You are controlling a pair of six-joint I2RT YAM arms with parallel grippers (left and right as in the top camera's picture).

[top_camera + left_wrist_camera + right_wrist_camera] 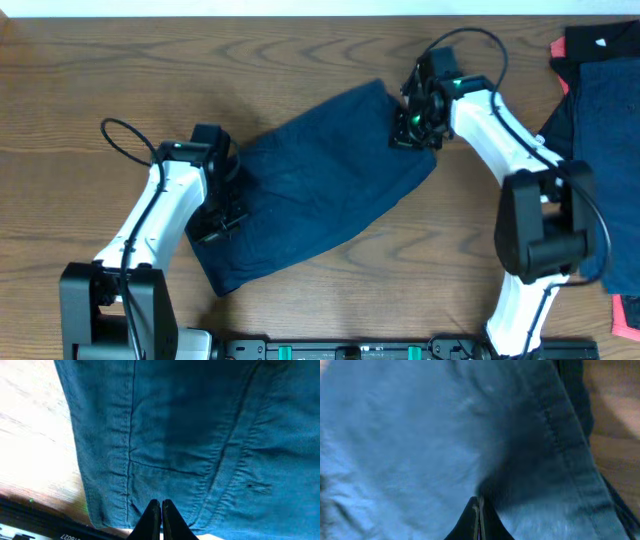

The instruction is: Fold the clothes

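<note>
The left claw point(161, 506) is clenched on the seamed edge of the navy garment point(310, 190), which spreads out ahead of its tips. The right claw point(478, 502) pinches a raised ridge of the same cloth just beside its hem. They grip opposite ends, probably so the piece lifts evenly for a fold. Beyond the right claw, further clothes point(595, 90) lie on the table point(100, 80).

**Open wood far left, crowded right**

Bare table point(120, 70) gives free passage at the far left and near the centre-right. The navy garment point(310, 190) fills the middle. The left arm point(165, 215) stands over its near-left end, the right arm point(490, 115) over its far-right corner. A clothes pile point(600, 90) blocks the right edge.
</note>
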